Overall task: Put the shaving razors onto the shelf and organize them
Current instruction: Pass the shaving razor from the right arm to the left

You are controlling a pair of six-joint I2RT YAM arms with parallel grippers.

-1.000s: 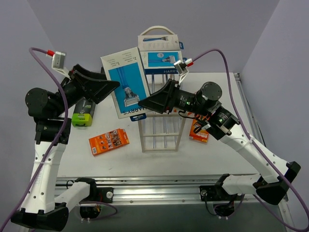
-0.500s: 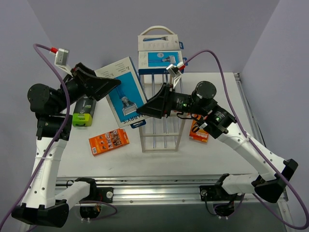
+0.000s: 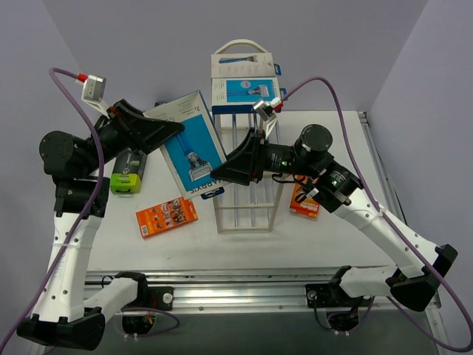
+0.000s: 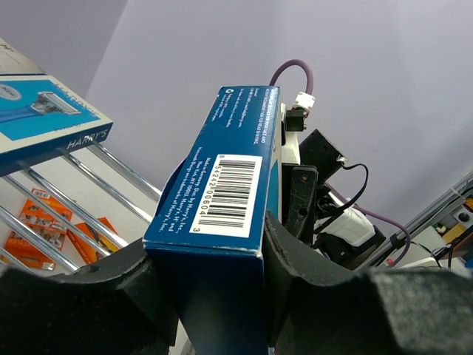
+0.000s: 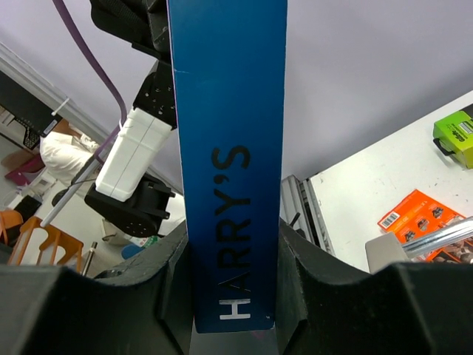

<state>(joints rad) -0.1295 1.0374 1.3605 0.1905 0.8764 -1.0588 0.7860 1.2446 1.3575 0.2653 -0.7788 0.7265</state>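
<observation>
Just left of the shelf (image 3: 240, 43), blue box (image 3: 191, 144) slanted mid-air, pinched both ends: left hand (image 3: 176, 128) closed on top, right hand (image 3: 219, 169) closed on bottom, shelf-side.

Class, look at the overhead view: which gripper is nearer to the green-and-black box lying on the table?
Left. The left gripper is raised just right of the green-and-black box; the right gripper is farther right, past the blue box that both clamp.
</observation>
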